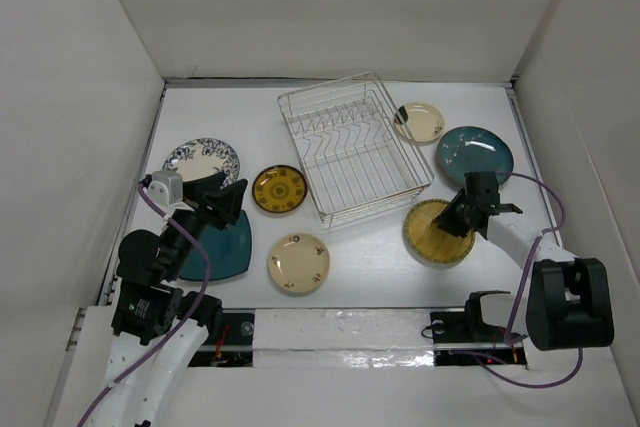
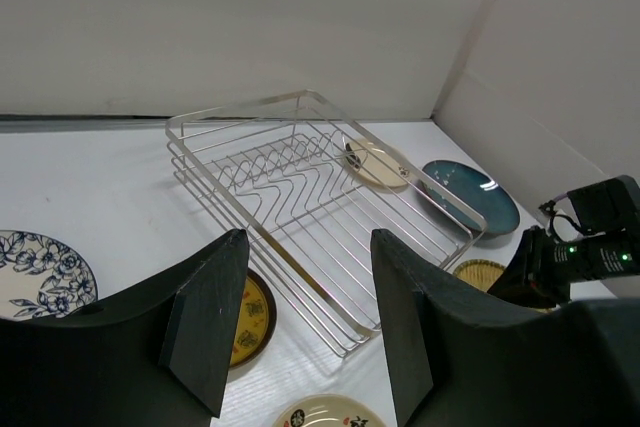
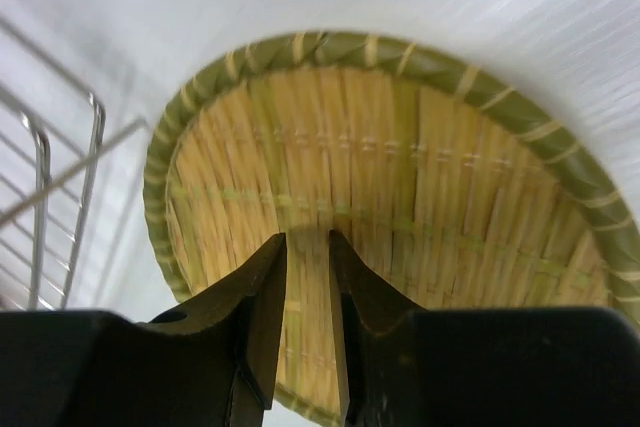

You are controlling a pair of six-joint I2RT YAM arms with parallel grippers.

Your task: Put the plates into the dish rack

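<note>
Plate [image 3: 430,197] — tan; right gripper [image 3: 308,239] over it.

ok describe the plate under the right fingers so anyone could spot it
Find the wire dish rack mid-table. Off its near right corner, beneath the right fingers, lies a round plate. Only this one looks woven: straw-yellow with a greenish rim.

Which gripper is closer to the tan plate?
Right. The right gripper hovers directly over the tan plate; the left gripper is far off, over the dark teal plate.
</note>
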